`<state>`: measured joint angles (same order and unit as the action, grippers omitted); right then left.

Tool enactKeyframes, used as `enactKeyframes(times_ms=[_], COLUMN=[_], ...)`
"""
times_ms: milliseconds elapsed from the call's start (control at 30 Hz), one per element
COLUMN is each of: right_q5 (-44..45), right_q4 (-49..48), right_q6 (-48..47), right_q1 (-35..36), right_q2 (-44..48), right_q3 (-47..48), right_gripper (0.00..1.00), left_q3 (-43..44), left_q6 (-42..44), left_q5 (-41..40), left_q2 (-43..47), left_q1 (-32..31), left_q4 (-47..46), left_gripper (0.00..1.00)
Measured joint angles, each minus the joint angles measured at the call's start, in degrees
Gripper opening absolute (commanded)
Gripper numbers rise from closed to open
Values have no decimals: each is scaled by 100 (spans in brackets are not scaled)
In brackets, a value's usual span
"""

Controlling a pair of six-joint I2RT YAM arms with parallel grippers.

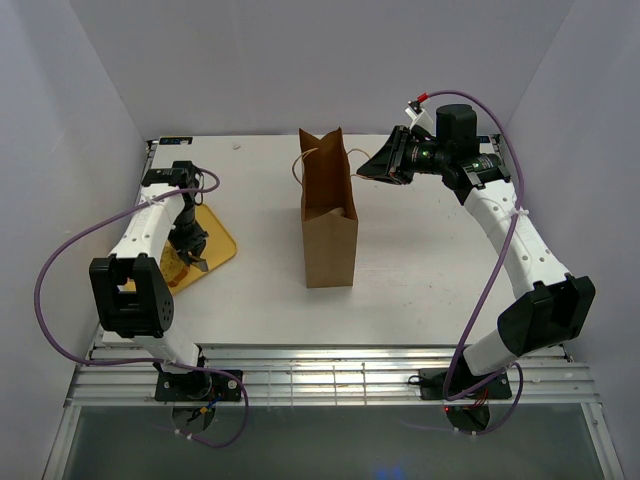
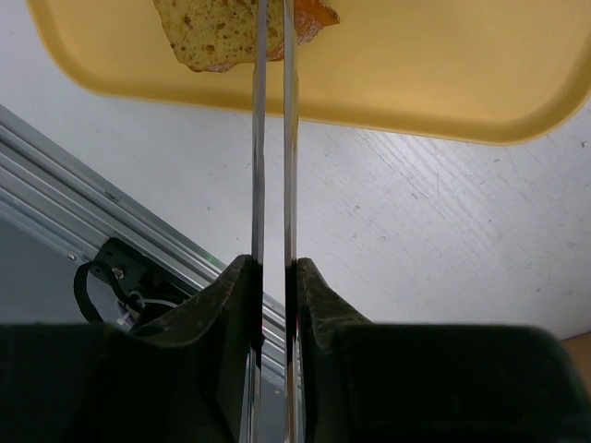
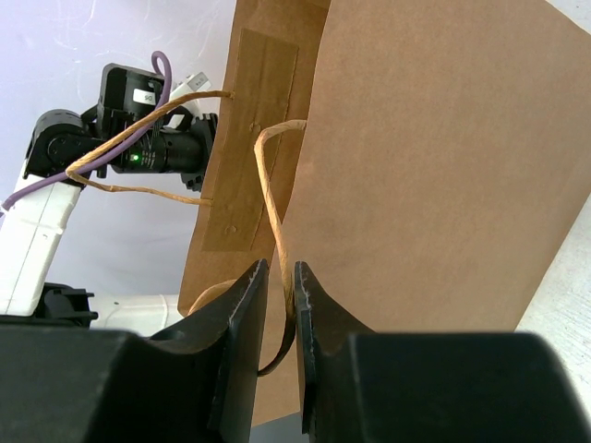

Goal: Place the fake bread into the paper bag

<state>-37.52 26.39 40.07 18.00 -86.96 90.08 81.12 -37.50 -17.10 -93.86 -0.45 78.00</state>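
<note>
Our right tool (image 3: 282, 268) is pinched narrow on a strand of the near handle (image 3: 268, 175), which runs down between the two fingers. Beyond it stands the paper bag (image 1: 330, 235), upright at the middle of the bench (image 1: 430, 270), its mouth facing up and its far handle (image 3: 138, 120) hanging free.

Our left tool (image 1: 192, 262) hovers over the yellow tray (image 2: 416, 74) with its jaws drawn almost together. The fake bread (image 2: 208, 37) is over the tray at the finger line, well apart from the bag. The fingertips run out of the wrist view, so we cannot tell whether they touch it.

We judge the pick is the step in hand. To do it well, we would make sure the left jaws are closed on the slice before lifting it clear of the tray. The right tool should draw the handle outward only gently, so the mouth gapes without the bag tipping.

The bag carries no print. A small white sticker (image 3: 148, 95) on the left arm is too small for us to read
</note>
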Motion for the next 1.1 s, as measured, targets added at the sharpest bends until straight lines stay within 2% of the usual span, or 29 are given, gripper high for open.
enactKeyframes(times_ms=[167,433,667,900,1100], right_q5=[0,0,4,44,98], right_q4=[0,0,24,114,343], right_q6=[0,0,-2,-70,-170], right_q1=[0,0,-2,-4,-46], right_q2=[0,0,0,-24,-107], right_q3=[0,0,35,197,444], right_gripper=[24,24,24,24,24], left_q3=[-4,197,835,2048,2767], left_q6=[-4,-7,-125,-291,-529], left_q5=[-2,105,691,1853,3689], left_q2=[2,151,634,1014,1410], left_q1=[0,2,2,2,11], left_q4=[-2,0,9,44,-748], left_gripper=[0,0,0,0,0])
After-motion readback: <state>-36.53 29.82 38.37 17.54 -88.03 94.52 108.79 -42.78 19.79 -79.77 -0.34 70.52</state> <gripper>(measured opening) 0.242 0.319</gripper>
